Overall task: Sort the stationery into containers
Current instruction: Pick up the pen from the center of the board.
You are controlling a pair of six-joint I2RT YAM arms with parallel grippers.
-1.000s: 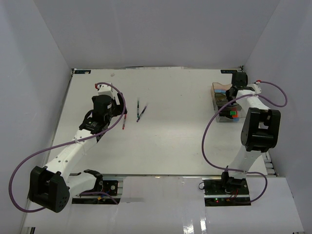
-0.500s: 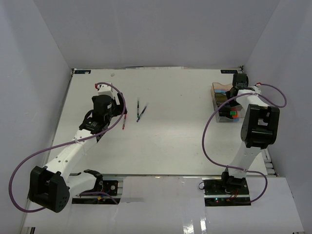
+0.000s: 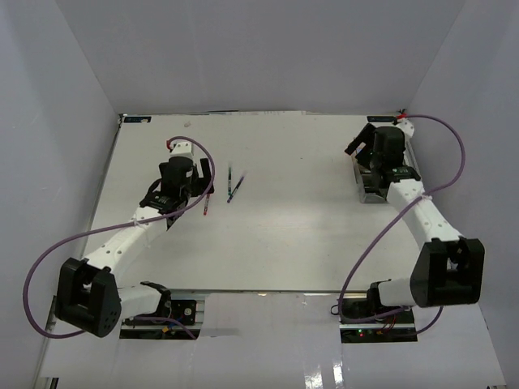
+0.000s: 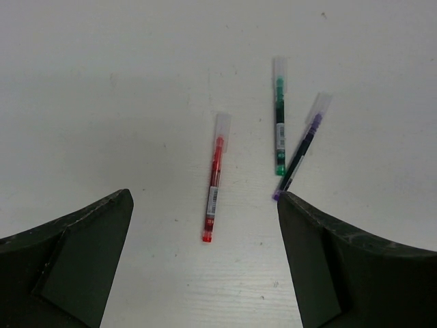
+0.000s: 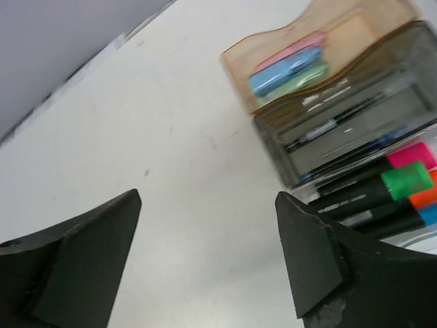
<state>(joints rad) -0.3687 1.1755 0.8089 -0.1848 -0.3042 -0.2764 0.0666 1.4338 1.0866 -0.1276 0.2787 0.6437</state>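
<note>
Black-fingered left tool [image 4: 205, 198] and right tool [image 5: 208, 197] gape empty. Three thin pens [image 4: 279, 130] lie on the surface [image 5: 171, 137] well left of the amber tray [image 5: 362, 31]; near it markers [image 5: 355, 191] run off-frame; inside it lie pastel pieces [image 5: 290, 65].

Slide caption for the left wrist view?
Open left end effector above thin clear-capped red pen, green pen, purple pen on white table.
</note>
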